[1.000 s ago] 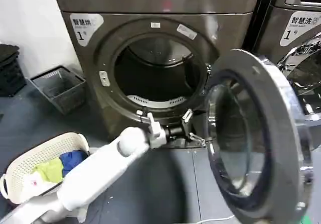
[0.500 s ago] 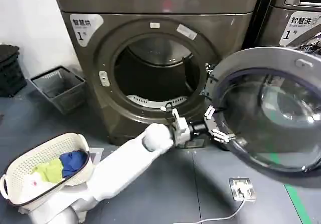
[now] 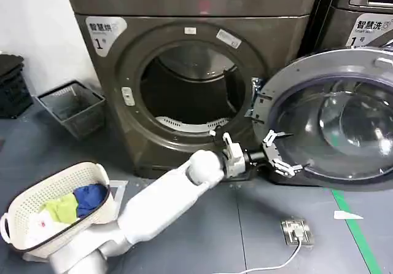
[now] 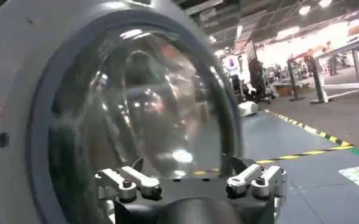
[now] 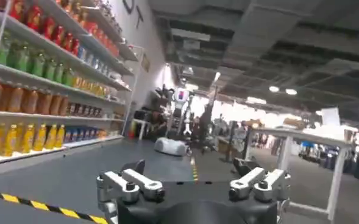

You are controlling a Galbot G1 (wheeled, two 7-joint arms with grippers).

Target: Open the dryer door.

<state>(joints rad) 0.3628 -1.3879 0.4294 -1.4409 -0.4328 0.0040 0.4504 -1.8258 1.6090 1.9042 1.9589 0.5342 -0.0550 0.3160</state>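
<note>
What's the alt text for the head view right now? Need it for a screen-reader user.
The dryer door is swung wide open to the right, its inner glass facing out, exposing the dark drum opening of the grey machine. The left gripper, fingers open, reaches from the lower left to the door's lower inner rim. A white laundry basket of clothes sits on the floor at left.

I log: white laundry basket (image 3: pixel 37 203) holding coloured clothes (image 3: pixel 77 201); grey wire basket (image 3: pixel 73 107) by the wall; floor socket plate (image 3: pixel 297 231); green floor tape (image 3: pixel 362 240).
</note>
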